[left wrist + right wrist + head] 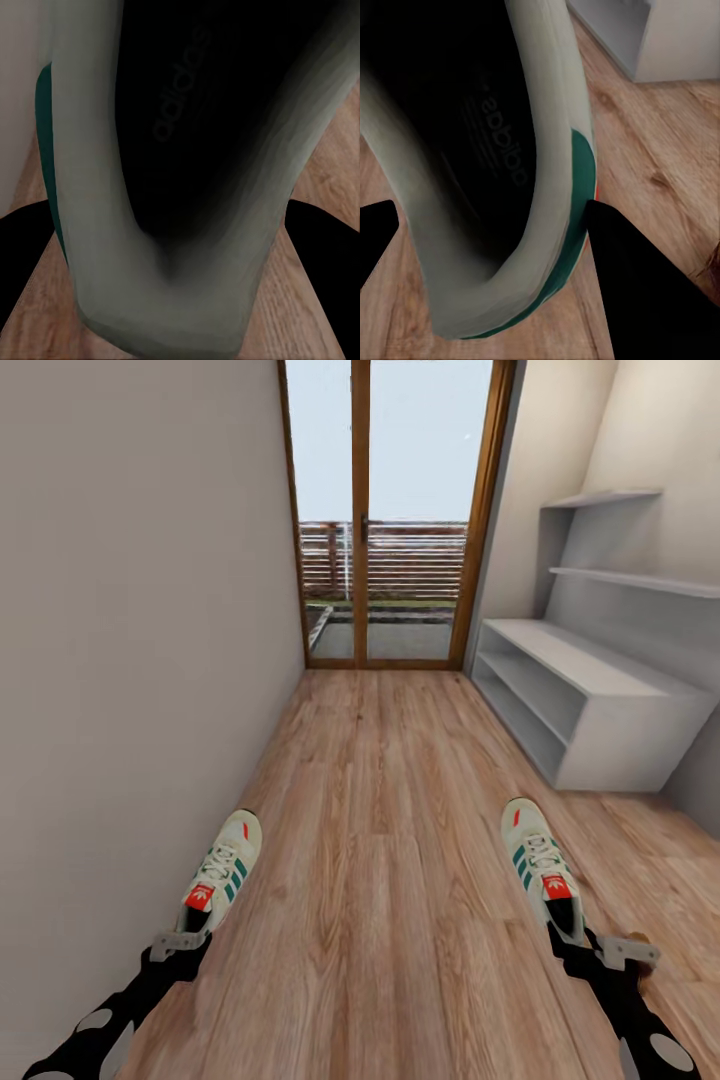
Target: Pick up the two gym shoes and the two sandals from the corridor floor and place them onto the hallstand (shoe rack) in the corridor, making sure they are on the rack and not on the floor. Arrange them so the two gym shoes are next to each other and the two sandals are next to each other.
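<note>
Narrow corridor, wood-plank corridor floor [380, 840], glass door [390, 510] at the far end. Nearest, left gripper [180, 943] clamped on left gym shoe [222, 870] at the heel, fingers [22, 255] either side; right gripper [590, 950] likewise gripping right gym shoe [540, 865]. Farther, beyond the right shoe, hallstand [590, 700] against the wall.

Two black arms with pale grey round patches, light grey bracket at each wrist, black wedge-shaped pincer fingers [645, 292]

floor [380, 840] between shoes: open | hallstand [590, 700] right | wall [130, 660] left
</note>
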### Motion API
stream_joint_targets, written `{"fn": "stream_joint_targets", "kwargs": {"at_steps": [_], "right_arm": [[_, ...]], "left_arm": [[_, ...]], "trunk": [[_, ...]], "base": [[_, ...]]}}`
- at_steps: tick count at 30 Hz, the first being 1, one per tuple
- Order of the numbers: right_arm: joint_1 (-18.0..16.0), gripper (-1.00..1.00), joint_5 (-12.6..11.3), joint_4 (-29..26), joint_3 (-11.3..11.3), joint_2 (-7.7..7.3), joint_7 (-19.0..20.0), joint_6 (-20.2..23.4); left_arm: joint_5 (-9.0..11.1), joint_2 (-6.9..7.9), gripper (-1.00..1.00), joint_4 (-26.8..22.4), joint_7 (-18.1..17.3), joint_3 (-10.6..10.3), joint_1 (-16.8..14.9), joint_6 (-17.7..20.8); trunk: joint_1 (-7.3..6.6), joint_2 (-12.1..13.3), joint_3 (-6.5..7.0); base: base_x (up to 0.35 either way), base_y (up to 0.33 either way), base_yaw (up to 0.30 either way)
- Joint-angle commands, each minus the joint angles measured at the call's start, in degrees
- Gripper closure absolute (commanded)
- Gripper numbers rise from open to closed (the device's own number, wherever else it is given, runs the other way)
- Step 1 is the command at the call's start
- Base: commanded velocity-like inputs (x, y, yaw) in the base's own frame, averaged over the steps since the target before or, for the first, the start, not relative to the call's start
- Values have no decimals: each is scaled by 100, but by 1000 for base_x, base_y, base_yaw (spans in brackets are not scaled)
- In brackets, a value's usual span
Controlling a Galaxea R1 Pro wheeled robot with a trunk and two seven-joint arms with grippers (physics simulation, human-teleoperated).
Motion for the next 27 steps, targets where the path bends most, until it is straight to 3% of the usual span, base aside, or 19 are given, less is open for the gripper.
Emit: {"fn": "stream_joint_targets", "kwargs": {"at_steps": [1, 10, 17, 27], "right_arm": [[-6, 100, 49, 1, -28, 3, 32, -24], [-6, 100, 49, -8, -33, -15, 38, -24], [-6, 100, 40, -82, -25, -189, 179, -17], [-6, 100, 41, -86, -32, -201, 245, -16]], "left_arm": [[-49, -2, 100, 3, -27, 51, -6, -25], [-47, 23, 100, 2, -25, 52, -9, -23], [-47, 42, 100, -1, -25, 58, -10, -20], [-47, 48, 100, 2, -25, 60, -8, -16]], "trunk": [[2, -2, -5], [2, -2, -5], [2, -2, -5], [2, -2, -5]], "base": [[341, 0, 0], [341, 0, 0], [341, 0, 0], [341, 0, 0]]}}
